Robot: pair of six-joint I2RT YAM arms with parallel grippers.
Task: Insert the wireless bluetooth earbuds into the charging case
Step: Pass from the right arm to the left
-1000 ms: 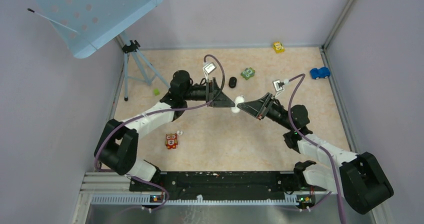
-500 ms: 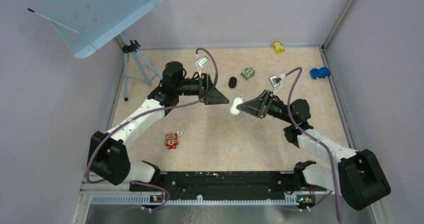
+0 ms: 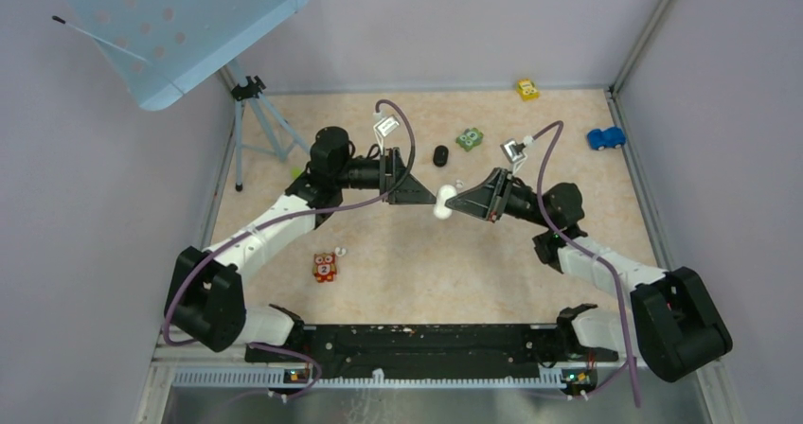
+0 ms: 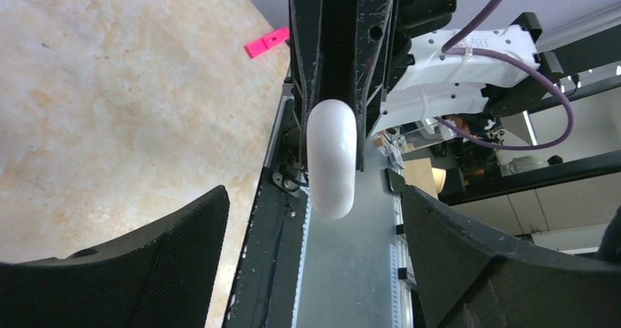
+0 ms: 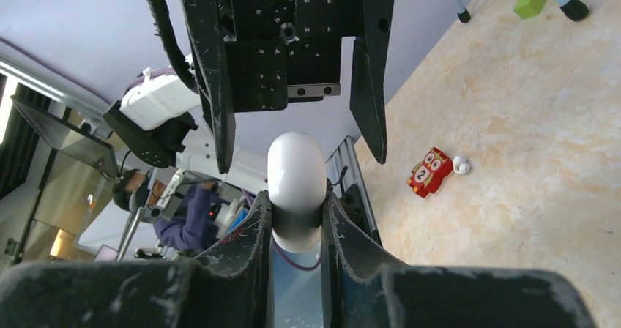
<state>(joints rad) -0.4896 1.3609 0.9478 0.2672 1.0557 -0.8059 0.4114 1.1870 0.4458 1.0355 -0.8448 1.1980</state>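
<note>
White charging case (image 3: 442,201) pinched in right fingers (image 5: 245,251), left fingers (image 5: 368,72) splayed opposite.

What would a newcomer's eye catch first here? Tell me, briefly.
Above the middle of the table, the right pincer clamps a white charging case while the left pincer faces it, jaws wide open. Near the left front, a white earbud lies beside an orange owl toy.

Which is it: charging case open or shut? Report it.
Shut. The charging case shows as one smooth white capsule, no lid raised or gap visible in either wrist view, pinched in the right end effector.
</note>
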